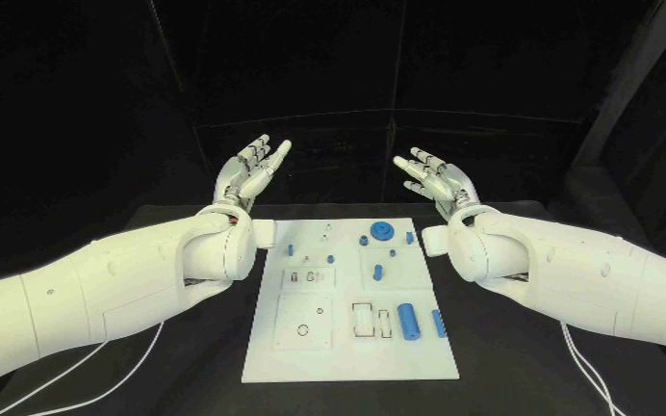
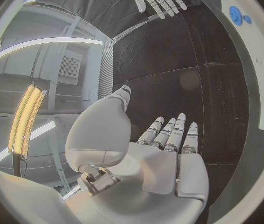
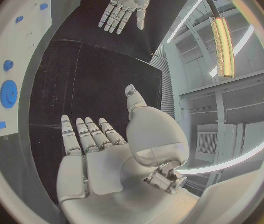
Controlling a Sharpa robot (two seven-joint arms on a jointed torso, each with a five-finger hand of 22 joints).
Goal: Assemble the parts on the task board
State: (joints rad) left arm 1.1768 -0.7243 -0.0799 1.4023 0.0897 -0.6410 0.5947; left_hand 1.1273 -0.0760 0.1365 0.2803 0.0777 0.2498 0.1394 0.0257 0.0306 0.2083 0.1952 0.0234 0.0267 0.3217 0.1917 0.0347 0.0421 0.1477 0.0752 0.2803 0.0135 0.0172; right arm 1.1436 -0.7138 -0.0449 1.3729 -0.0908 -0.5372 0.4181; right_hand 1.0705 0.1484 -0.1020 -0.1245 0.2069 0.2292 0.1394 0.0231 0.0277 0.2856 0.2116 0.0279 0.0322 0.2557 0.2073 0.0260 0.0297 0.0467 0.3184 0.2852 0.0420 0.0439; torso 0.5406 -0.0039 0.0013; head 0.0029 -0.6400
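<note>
task board (image 1: 350, 349) long axis running away from the robot — left hand (image 1: 253, 173) and right hand (image 1: 437, 179) raised, fingers spread, empty

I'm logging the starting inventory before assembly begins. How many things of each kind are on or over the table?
blue parts: 9 that I can make out, among them a round disc and a thick cylinder
white task board: 1
white hands: 2, the left hand and the right hand, both holding nothing
Total: 12
</note>
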